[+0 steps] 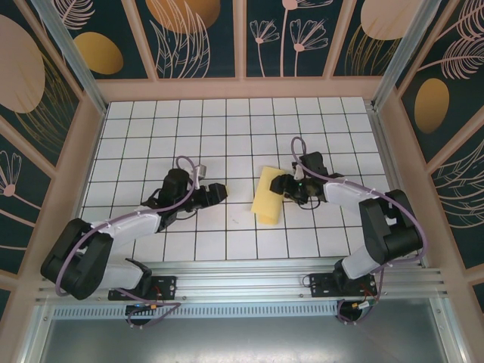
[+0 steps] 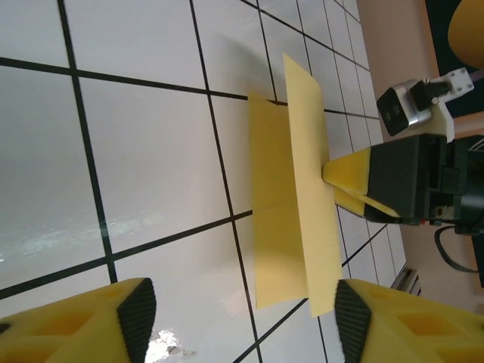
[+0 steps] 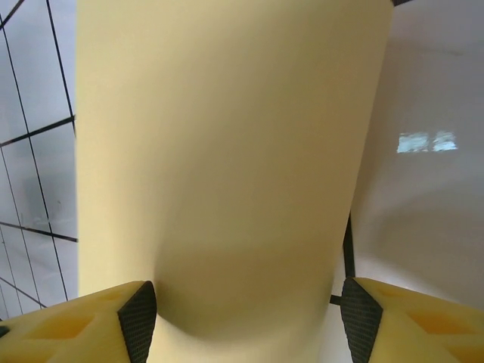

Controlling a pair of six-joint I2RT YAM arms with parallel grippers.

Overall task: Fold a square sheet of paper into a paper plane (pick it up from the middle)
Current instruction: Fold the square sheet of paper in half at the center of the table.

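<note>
The square sheet of paper is pale yellow and folded over into a narrow rectangle, lying mid-table. In the left wrist view the paper shows two layers, the upper flap lifted off the lower. My right gripper stands open at the sheet's right edge, seen from the left wrist as yellow fingers against the flap. From the right wrist the paper bulges between the wide-apart fingers of the right gripper. My left gripper is open, a short way left of the sheet, nothing between its fingers.
White gridded table with black lines, walled by peach-framed panels on three sides. A metal rail runs along the near edge by the arm bases. Free tiles lie behind and to the left of the paper.
</note>
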